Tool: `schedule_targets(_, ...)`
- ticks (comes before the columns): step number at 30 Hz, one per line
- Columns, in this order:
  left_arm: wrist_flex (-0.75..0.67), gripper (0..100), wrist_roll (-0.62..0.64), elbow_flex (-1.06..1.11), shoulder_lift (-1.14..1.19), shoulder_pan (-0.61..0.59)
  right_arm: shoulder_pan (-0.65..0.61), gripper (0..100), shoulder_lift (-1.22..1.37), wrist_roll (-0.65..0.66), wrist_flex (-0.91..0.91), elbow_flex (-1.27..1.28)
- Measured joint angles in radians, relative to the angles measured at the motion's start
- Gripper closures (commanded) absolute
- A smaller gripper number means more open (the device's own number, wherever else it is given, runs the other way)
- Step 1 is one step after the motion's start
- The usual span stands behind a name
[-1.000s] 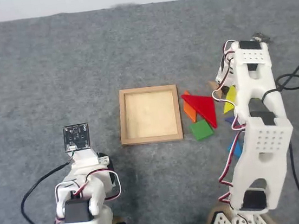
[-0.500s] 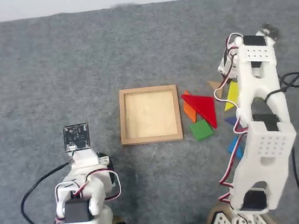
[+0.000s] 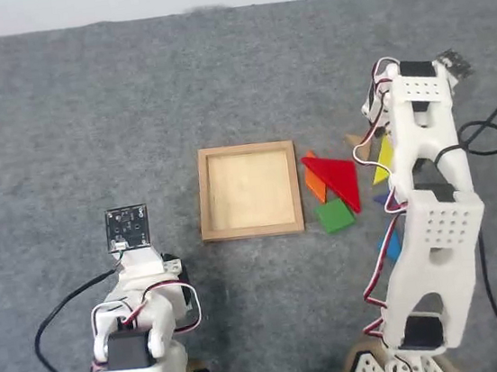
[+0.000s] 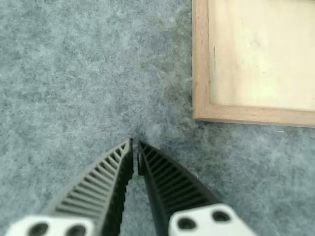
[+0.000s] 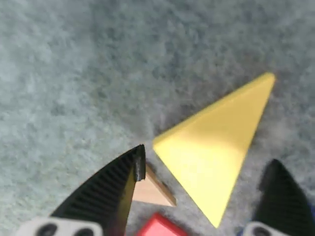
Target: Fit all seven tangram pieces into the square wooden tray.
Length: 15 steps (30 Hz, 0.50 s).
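Observation:
The square wooden tray [image 3: 244,150] lies mid-table with nothing in it; its rim [image 4: 201,59] is also in the left wrist view. Right of it lie a red triangle [image 3: 334,178], an orange piece [image 3: 314,185] and a green square [image 3: 335,215]. Partly under the right arm [image 3: 427,164] are a yellow triangle [image 3: 381,160], a tan piece [image 3: 355,141], a purple piece [image 3: 382,199] and a blue piece [image 3: 390,243]. My right gripper [image 5: 206,169] is open, its jaws straddling the yellow triangle [image 5: 216,147], with the tan piece [image 5: 150,191] beside one finger. My left gripper [image 4: 134,143] is shut on nothing, over carpet near a tray corner.
Grey carpet covers the whole table. The left arm [image 3: 138,317] stands folded at the near left, apart from the tray. A corner of the red triangle [image 5: 160,229] is at the edge of the right wrist view. Open carpet lies left of and beyond the tray.
The right arm's wrist has shifted slightly toward the far side above the yellow triangle. The pieces, the tray and the left arm have not moved.

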Motion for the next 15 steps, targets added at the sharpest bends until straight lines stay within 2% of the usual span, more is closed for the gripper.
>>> schedule_targets(11, 0.0, 99, 0.0, 0.0, 0.0, 0.0, -0.002, 57.0, 0.107, 0.0, -0.002, -0.072)
schedule_targets(15, 0.0, 99, 0.0, 0.0, 0.0, 0.0, -0.002, 63.3, 0.107, 0.0, 0.0, -0.077)
